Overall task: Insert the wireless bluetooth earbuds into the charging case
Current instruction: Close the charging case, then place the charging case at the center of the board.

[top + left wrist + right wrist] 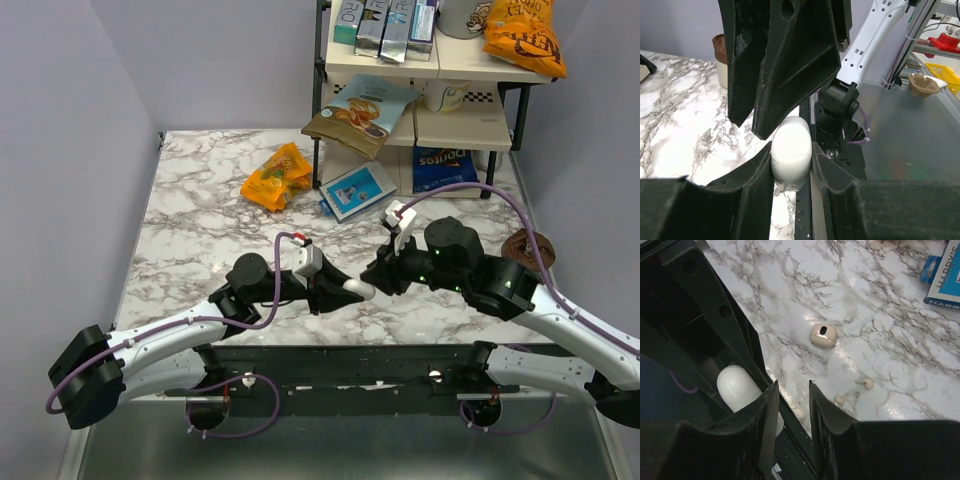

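The charging case [823, 335], a small cream-beige oval with a dark slot, lies on the marble table [900, 330]. Two cream earbuds [866, 383] [841, 400] lie near it, apart from it. My left gripper [345, 290] [792, 150] is shut on a white egg-shaped object [791, 155] [737, 385] [357, 290] with a seam round it, held near the table's front edge. My right gripper [378, 275] [793, 390] is open by a narrow gap and empty, tip to tip with the left one. Its fingers [785, 65] hang just beside the white object.
An orange snack bag [278, 175] and a blue box [357, 190] [945, 270] lie at the back of the table. A shelf [420, 60] with snack bags stands at the back right. A brown disc [528, 246] lies by the right edge.
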You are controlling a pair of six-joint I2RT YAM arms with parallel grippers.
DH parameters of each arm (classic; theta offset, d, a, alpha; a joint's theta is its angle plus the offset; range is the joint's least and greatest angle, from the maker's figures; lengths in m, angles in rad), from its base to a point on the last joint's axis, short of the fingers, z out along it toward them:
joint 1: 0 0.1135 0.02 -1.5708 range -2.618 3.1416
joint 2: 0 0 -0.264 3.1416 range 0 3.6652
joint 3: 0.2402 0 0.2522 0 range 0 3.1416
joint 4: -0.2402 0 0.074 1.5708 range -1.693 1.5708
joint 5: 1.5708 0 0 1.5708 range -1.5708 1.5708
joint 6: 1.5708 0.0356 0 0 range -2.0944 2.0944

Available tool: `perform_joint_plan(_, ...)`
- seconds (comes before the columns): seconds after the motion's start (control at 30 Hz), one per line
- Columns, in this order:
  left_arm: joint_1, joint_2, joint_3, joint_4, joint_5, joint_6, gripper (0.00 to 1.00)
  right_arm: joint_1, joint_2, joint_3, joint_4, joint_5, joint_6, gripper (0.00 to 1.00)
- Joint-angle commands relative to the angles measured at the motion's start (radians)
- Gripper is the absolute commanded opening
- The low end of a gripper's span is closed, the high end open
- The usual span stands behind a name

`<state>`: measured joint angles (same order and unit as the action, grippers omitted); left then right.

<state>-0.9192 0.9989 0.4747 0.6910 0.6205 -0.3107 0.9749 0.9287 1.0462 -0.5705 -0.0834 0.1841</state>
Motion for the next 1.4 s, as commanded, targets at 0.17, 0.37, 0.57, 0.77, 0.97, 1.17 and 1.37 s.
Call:
perform_joint_plan(0.17,-0.003,-0.013,0.019,-0.069,-0.194,0.042,0.0,0.001,-0.065,-0.006,-0.006,0.293,0.098,0.5)
perform_joint_plan(0.37,0.13,0.036,0.068,-0.434,-0.613,-0.158,0.0,-0.076,-0.08,-0.073,-0.003,0.344,0.169,0.56)
perform_joint_plan(0.57,0.422,0.227,0.065,-0.516,-0.46,-0.361,0.0,-0.082,-0.037,-0.175,0.067,0.312,0.196,0.56)
perform_joint_plan(0.77,0.479,0.435,0.2,-0.539,-0.435,-0.288,0.0,-0.085,-0.034,-0.227,0.116,0.269,0.209,0.56)
perform_joint_plan(0.97,0.505,0.567,0.281,-0.538,-0.447,-0.278,0.0,-0.085,-0.039,-0.241,0.124,0.267,0.203,0.56)
perform_joint_plan(1.17,0.519,0.682,0.346,-0.565,-0.455,-0.257,0.23,-0.084,-0.041,-0.241,0.118,0.264,0.19,0.56)
perform_joint_plan(1.37,0.525,0.699,0.344,-0.601,-0.498,-0.242,0.45,-0.087,-0.054,-0.238,0.104,0.286,0.179,0.56)
